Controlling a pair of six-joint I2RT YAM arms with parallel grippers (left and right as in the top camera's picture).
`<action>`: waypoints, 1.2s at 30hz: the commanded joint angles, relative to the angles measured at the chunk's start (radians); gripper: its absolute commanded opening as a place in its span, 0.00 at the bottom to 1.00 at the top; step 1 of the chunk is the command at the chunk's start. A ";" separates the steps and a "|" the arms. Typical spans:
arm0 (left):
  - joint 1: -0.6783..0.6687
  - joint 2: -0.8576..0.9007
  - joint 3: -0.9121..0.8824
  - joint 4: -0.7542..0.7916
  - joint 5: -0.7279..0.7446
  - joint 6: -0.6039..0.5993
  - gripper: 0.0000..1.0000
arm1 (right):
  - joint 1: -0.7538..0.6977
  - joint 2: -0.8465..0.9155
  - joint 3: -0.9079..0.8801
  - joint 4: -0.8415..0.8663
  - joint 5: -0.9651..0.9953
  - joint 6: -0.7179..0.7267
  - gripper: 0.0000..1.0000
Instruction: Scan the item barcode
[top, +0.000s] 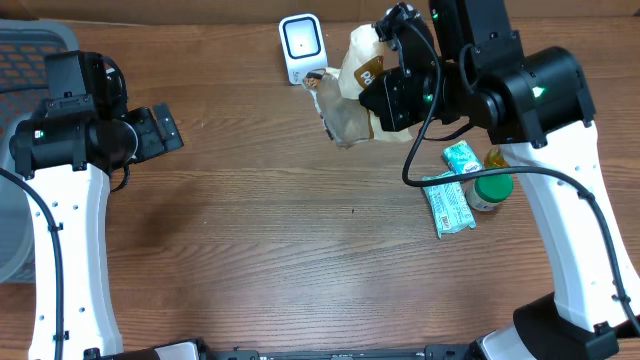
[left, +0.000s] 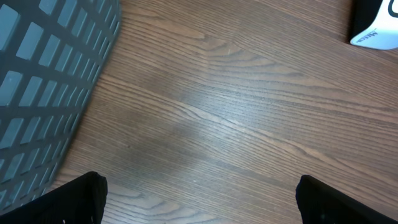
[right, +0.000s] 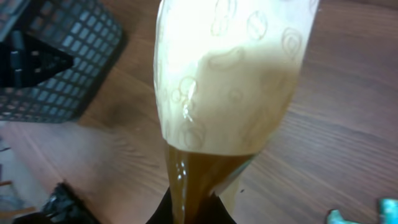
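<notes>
Overhead: the right gripper (top: 388, 98) is clamped on a cream-and-brown snack pouch (top: 352, 95), holding it off the table (top: 300, 250) at the far side, just right of the white scanner (top: 301, 47). The pick-up looks done, and by my judgement the read itself and the setting-down are left; whether a barcode faces the scanner window I cannot tell; the arm hides the pouch's right part. The left gripper (top: 160, 128) hangs with jaws wide and empty, near the grey basket (top: 28, 50) at the left edge. Two green packets (top: 450, 195) and a green-capped bottle (top: 489, 190) lie at the right; whether they await scanning I cannot say.

Left wrist: the fingers (left: 81, 199) are cut off at the bottom corners, with bare wood between; the basket wall stands left; only a corner of the scanner shows far right.

Right wrist: the pouch fills the middle of the view, blurred and glaring, pinched at its lower end; no barcode is legible.
</notes>
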 joint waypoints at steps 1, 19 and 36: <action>0.003 0.002 0.013 0.003 -0.004 0.019 0.99 | 0.006 0.047 0.005 0.032 0.047 -0.070 0.04; 0.003 0.002 0.013 0.003 -0.004 0.019 1.00 | 0.111 0.386 0.005 0.424 0.330 -0.513 0.04; 0.003 0.002 0.013 0.003 -0.004 0.019 1.00 | 0.124 0.549 0.005 0.993 0.537 -0.584 0.04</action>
